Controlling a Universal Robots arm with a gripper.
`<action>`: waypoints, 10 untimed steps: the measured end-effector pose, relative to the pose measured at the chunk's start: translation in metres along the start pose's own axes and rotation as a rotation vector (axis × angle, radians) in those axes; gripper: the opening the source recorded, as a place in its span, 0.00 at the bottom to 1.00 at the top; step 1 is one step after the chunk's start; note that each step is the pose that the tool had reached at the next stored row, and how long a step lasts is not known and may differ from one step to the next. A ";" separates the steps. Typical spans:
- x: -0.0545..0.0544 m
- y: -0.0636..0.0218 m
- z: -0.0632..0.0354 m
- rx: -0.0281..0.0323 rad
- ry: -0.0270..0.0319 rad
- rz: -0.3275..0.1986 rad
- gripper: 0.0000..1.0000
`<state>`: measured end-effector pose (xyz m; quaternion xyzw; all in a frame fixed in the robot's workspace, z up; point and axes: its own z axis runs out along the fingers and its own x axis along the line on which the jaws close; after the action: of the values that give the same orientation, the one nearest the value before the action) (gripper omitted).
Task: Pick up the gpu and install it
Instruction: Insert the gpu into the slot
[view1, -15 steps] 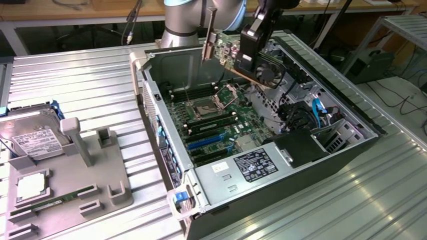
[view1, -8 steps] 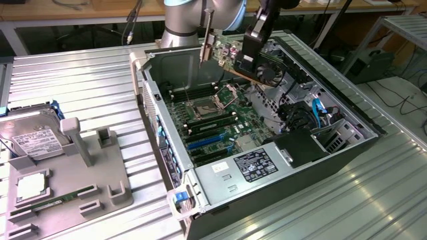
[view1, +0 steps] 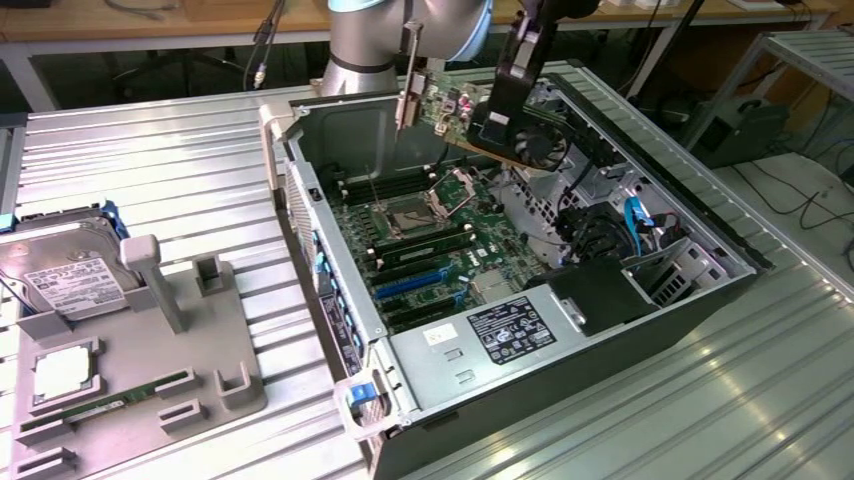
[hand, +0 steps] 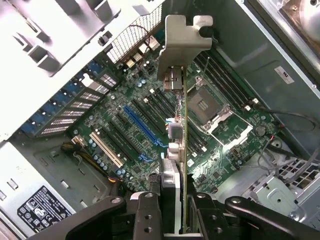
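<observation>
The gpu (view1: 454, 118) hangs in the air over the far end of the open computer case (view1: 310, 230), clear of the motherboard (view1: 441, 250) beneath it; it is tilted, with its silver bracket (view1: 404, 100) on the exterior view's left and its round fan (view1: 541, 150) toward that view's right. The gripper (view1: 507, 105) holds it from above; in the wrist view the card shows edge-on, and the black fingers (hand: 146, 215) press on its two faces, so the jaws are closed on the gpu. The bracket end points out to the side of the gripper. Below the card lie the CPU socket (hand: 205, 102) and, beside it, a row of expansion slots, among them a long blue slot (hand: 142, 130). On the exterior view's left, well apart from the case, a grey fixture (view1: 147, 340) stands on the ribbed metal table (view1: 160, 160); it carries a hard drive (view1: 67, 275) and a green memory stick (view1: 100, 408).
</observation>
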<state>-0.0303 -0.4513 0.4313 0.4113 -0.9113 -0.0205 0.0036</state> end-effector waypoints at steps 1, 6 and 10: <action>0.000 0.0000 0.0000 -0.0001 0.0004 -0.011 0.28; 0.000 0.0000 0.0000 -0.0007 0.0028 -0.068 0.28; 0.000 0.0000 0.0000 -0.0013 0.0043 -0.110 0.28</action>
<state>-0.0303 -0.4512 0.4313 0.4610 -0.8872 -0.0203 0.0047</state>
